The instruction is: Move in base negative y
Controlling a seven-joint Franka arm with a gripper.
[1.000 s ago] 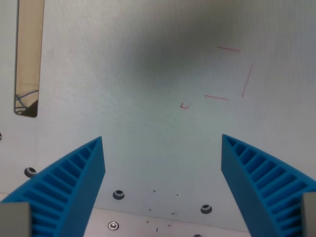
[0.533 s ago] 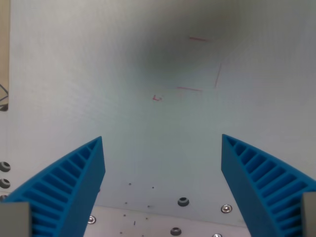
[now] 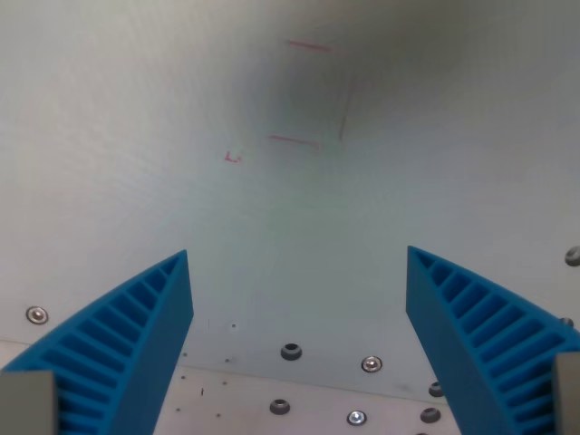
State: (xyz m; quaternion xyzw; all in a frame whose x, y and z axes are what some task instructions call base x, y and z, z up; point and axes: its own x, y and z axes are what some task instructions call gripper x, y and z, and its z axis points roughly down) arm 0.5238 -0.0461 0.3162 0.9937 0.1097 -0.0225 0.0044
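The tool point(image 3: 297, 272) hangs with its blue jaws wide apart and empty above the pale bench point(image 3: 127, 109), and drifting lower while sliding sideways could, I reckon, scrape the screws point(image 3: 291, 351) near its front edge.

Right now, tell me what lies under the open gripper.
Under the gripper, whose blue fingers stand wide apart holding nothing, lies bare white table with faint red pen marks farther up and screws near the bottom edge. The fingers cover the table's lower corners.
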